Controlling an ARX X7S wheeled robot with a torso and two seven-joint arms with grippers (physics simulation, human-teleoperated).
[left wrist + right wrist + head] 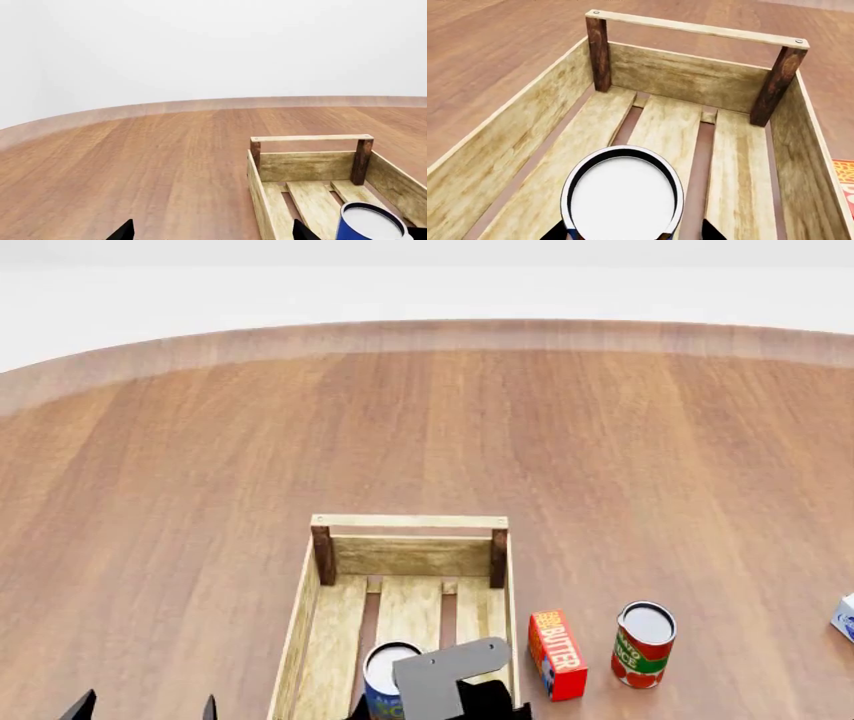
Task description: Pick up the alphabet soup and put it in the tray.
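Alphabet soup (pixel 622 200) | upright inside tray (pixel 514 135) | between right gripper (pixel 634 235) fingertips, grip contact unclear | left gripper (pixel 210 232) wide

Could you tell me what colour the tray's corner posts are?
Dark reddish-brown corner posts, darker than the pale tray; right wrist view.

- Soup can (pixel 383 680): blue label, white-grey top with a dark rim.
- Tray (pixel 680 75): pale, grainy wood slats; dark brown corner posts.
- Table (pixel 441 420): reddish-brown wood with streaked grain, lighter at the rim.
- Butter box (pixel 557 654): red-orange with yellow side and white lettering.
- Second can (pixel 643 644): red and green label, white top.
- Backdrop: plain white.
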